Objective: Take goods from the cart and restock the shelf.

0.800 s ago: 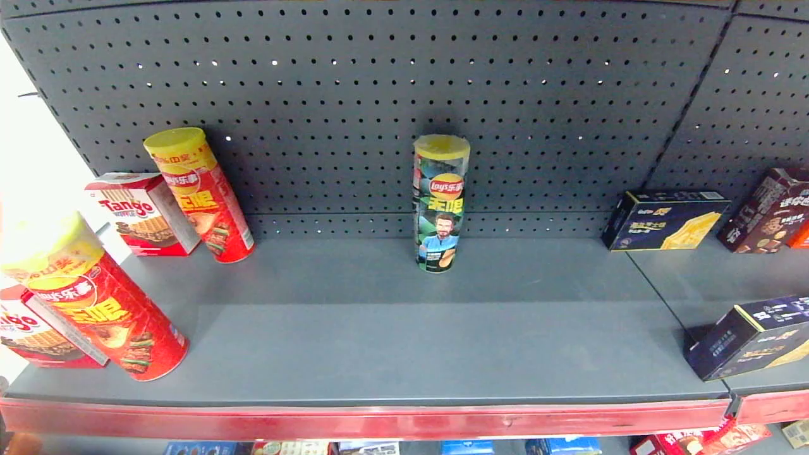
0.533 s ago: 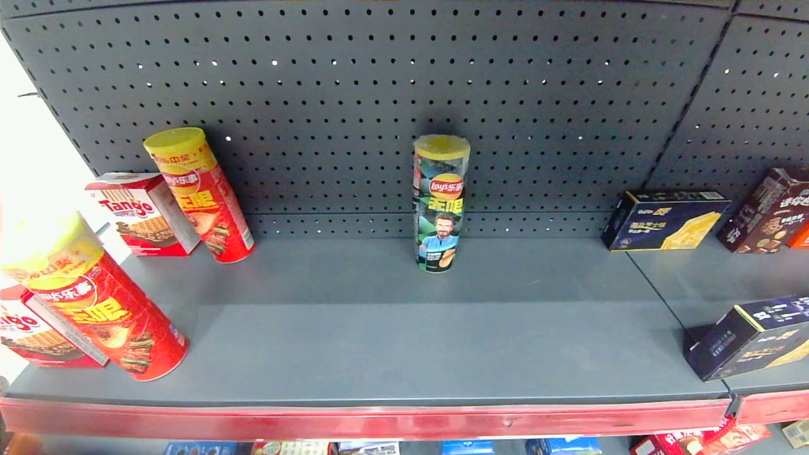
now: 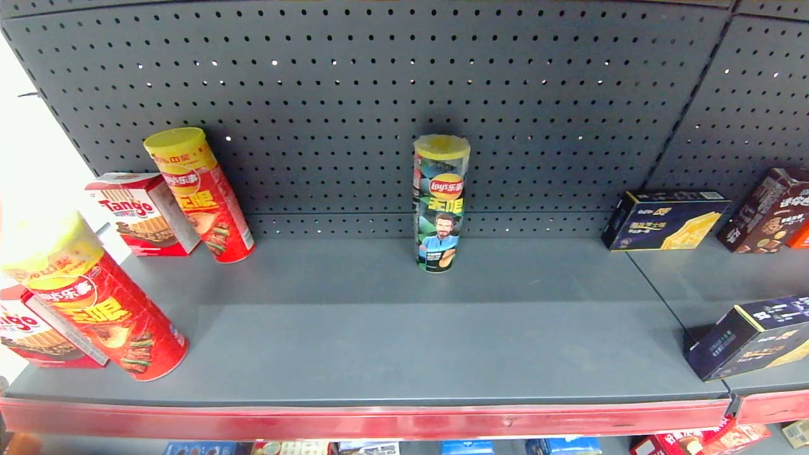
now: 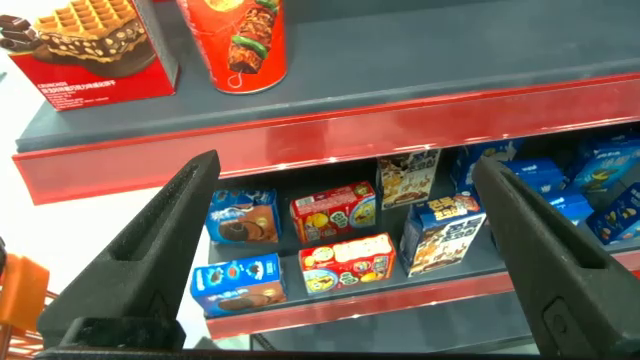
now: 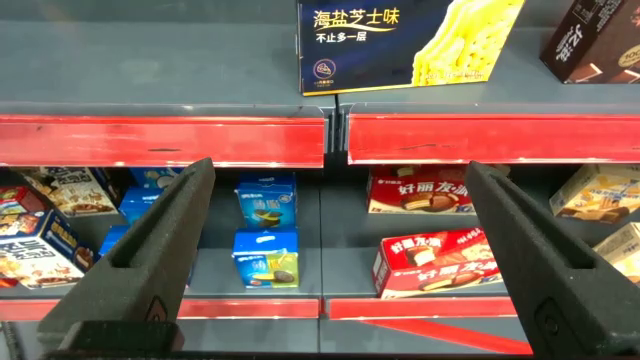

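The grey shelf with a red front strip carries a green-and-black chip can upright at the back middle. Two red chip cans and red wafer boxes stand at its left. My left gripper is open and holds nothing, in front of the shelf's red edge below a red can. My right gripper is open too, facing the red edge under a dark blue box.
Dark blue boxes and a brown box sit on the right. The lower shelf holds several small snack boxes. The perforated back panel closes the rear. The shelf's middle front has free room.
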Robot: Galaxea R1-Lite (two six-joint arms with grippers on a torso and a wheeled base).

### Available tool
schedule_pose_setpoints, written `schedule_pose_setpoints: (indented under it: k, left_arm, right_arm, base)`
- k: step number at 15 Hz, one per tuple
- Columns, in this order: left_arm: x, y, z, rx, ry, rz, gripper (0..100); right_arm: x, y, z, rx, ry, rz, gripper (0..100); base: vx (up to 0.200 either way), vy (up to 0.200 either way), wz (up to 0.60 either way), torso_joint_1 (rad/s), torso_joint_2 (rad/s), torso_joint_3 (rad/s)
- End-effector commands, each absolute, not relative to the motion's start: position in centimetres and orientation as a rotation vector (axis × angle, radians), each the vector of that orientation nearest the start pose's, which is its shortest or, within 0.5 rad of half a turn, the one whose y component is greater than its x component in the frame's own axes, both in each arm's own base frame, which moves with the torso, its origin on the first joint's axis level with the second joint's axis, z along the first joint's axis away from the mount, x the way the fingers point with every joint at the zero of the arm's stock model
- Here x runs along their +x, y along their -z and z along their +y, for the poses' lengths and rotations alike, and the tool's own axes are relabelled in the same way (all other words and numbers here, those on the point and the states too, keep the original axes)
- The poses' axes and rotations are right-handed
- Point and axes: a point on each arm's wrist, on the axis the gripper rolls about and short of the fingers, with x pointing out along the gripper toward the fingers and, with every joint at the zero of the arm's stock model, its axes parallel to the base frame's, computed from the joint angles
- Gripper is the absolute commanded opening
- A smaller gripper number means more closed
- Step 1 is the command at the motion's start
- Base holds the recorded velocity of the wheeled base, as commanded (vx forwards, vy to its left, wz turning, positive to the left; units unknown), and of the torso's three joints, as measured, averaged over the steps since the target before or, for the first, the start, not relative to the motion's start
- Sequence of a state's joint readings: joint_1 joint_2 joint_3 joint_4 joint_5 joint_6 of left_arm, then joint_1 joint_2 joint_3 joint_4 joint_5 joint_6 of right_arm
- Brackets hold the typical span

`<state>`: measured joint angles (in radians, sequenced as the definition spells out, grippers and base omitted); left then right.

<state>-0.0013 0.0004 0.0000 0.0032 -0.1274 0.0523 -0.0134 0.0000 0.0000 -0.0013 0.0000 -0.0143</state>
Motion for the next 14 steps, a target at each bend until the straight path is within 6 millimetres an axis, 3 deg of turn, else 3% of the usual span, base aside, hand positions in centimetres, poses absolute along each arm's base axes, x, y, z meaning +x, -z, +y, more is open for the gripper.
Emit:
schedule_pose_setpoints:
  k: [1, 10, 14]
  left_arm:
    - [-2.30, -7.52, -0.28, 0.052, 0.129, 0.000, 100]
    - [-2.30, -7.52, -0.28, 0.053, 0.129, 0.000, 100]
    - [-2.30, -7.52, -0.28, 0.052, 0.129, 0.000, 100]
  right_arm:
    - [-2.28, -7.56, 0.03, -0.018, 0.012, -0.001, 100]
    - [-2.28, -7.56, 0.03, -0.018, 0.012, -0.001, 100]
    - [-2.28, -7.56, 0.03, -0.017, 0.014, -0.001, 100]
  base:
    - [0.000, 0.000, 0.60, -0.002, 0.00, 0.007]
    - [0.000, 0.000, 0.60, 0.001, 0.00, 0.001]
    - [0.000, 0.000, 0.00, 0.000, 0.00, 0.000]
